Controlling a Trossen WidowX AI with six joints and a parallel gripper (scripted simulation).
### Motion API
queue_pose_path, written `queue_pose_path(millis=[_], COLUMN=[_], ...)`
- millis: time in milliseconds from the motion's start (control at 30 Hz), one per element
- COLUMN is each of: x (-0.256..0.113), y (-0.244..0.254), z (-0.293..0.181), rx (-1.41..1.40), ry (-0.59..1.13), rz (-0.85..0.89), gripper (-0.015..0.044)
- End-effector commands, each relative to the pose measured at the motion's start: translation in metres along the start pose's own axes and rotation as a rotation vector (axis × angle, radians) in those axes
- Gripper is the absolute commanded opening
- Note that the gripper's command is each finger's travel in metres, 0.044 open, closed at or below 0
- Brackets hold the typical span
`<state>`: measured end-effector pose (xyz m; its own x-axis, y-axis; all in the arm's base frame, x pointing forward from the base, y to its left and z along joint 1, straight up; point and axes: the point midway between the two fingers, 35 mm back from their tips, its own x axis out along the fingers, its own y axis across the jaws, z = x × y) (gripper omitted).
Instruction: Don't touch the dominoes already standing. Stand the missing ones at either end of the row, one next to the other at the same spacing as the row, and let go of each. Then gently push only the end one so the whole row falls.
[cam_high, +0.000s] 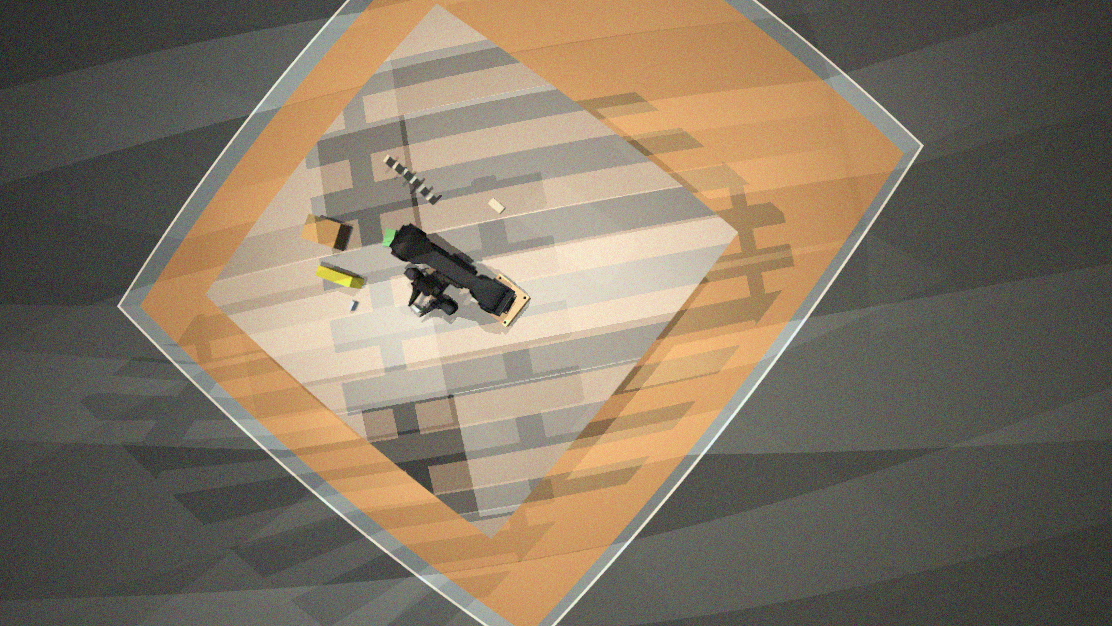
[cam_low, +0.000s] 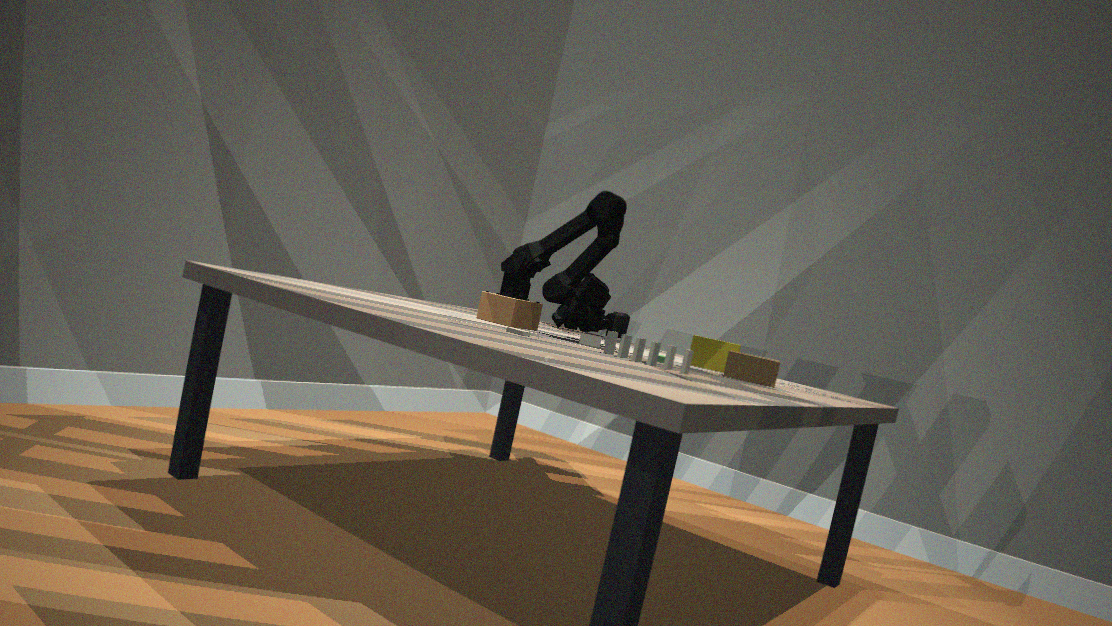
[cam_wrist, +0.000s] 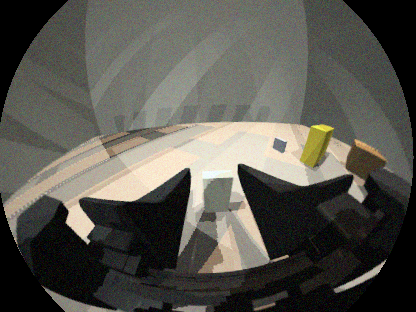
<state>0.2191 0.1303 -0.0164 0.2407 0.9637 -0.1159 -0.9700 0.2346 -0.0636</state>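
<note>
Several pale dominoes (cam_high: 387, 158) (cam_low: 638, 349) stand upright in a straight row. My gripper (cam_wrist: 214, 170) is open, low over the table on the far side of the row from the exterior view. A pale domino (cam_wrist: 217, 192) (cam_high: 417, 309) stands upright between the parted fingers, with visible gaps on both sides in the wrist view. It is away from the row. Another pale domino (cam_high: 496, 205) (cam_low: 519, 331) lies flat on the table, past the row's end nearest the arm base. The fingertips show at the right end of the arm in the exterior view.
A yellow block (cam_high: 338, 276) (cam_low: 712, 353) (cam_wrist: 316, 145) and a tan block (cam_high: 317, 230) (cam_low: 752, 368) (cam_wrist: 365, 159) stand beyond the gripper. A small blue-grey piece (cam_high: 354, 305) (cam_wrist: 280, 145) lies near the yellow block. A green piece (cam_high: 389, 237) lies between row and arm.
</note>
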Motion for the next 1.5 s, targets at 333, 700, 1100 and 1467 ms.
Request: queue_pose_path(millis=[333,700,1100,1467], x=[-0.001,-0.005,0.065,0.072], y=[-0.003,-0.004,-0.065,-0.058], z=[0.008,0.049,0.033,0.052], rx=[-0.004,0.0,0.154,0.11], ry=[0.003,0.004,0.499,0.916], rz=[-0.004,-0.001,-0.075,-0.085], gripper=[0.044,0.044,0.044,0.044])
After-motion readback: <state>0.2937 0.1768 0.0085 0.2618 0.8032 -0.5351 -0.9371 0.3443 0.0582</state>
